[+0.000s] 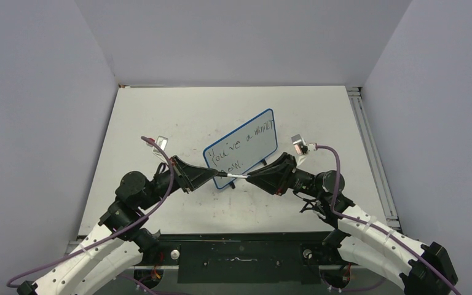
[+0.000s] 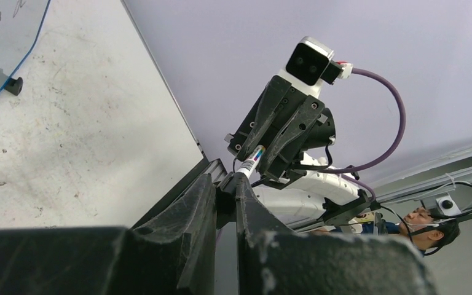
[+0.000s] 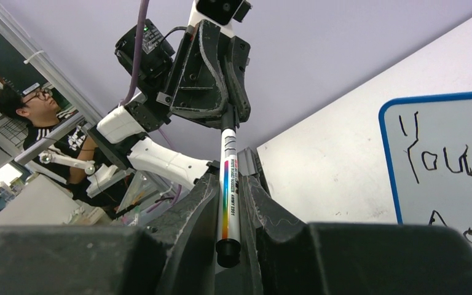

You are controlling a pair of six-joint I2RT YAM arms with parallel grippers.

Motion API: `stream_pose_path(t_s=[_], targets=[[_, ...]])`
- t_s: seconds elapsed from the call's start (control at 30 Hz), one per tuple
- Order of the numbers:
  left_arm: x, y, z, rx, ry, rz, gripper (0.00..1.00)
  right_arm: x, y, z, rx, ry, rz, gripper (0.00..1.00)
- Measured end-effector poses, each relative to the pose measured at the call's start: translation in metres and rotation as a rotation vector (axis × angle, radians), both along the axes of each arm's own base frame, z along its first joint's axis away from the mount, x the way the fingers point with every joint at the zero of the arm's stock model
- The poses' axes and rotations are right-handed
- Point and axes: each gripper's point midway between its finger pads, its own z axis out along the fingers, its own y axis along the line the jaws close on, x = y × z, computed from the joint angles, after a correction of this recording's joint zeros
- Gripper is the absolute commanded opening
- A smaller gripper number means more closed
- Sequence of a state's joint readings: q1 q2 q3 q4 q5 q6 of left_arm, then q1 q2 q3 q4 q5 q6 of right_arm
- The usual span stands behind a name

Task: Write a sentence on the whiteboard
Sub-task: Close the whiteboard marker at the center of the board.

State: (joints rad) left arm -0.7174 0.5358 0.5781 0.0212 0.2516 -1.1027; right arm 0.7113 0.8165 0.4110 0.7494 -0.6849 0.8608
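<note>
The whiteboard (image 1: 253, 151) is about at the middle of the surface (image 1: 160, 117), turned at a slant so that its right end lies farther from the arms; its thin blue frame has rounded corners, and the left wrist view shows one small black foot (image 2: 13, 85) at its edge; the sentence (image 1: 246, 136) runs along the upper part in thin black uneven letters, it begins "You've a" and the next word I cannot read with certainty; a shorter second line stands below it, near the low left corner; the right wrist view shows the letters "You" large on the board (image 3: 448, 203); just in front of the board's near edge, the marker (image 1: 236, 176) hangs level between the two arms, above the surface; it has a white barrel with a rainbow stripe and small print; the right end effector (image 1: 250, 176) is closed on the barrel, the fingers (image 3: 204, 203) pressing both sides, with the dark end of the marker sticking out behind them; the left end effector (image 1: 212, 174) is closed on the opposite end, its jaws nearly together around a dark part; the two end effectors face each other, tips close; a purple cable (image 1: 335, 161) loops from each wrist camera; a person with glasses (image 3: 31, 117) sits in the background, beyond the surface
</note>
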Motion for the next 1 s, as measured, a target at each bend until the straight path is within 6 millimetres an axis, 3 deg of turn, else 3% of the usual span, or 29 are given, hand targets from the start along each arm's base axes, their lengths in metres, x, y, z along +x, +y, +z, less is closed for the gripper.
stream_pose_path(t_s=[0.5,1.0], targets=[[0.009,0.004,0.014,-0.050,-0.054,0.041,0.00,0.007,0.009,0.010,0.060,-0.034,-0.035,0.05],[0.012,0.004,0.014,-0.073,-0.067,0.053,0.00,0.013,0.011,0.010,0.060,-0.052,-0.073,0.05]])
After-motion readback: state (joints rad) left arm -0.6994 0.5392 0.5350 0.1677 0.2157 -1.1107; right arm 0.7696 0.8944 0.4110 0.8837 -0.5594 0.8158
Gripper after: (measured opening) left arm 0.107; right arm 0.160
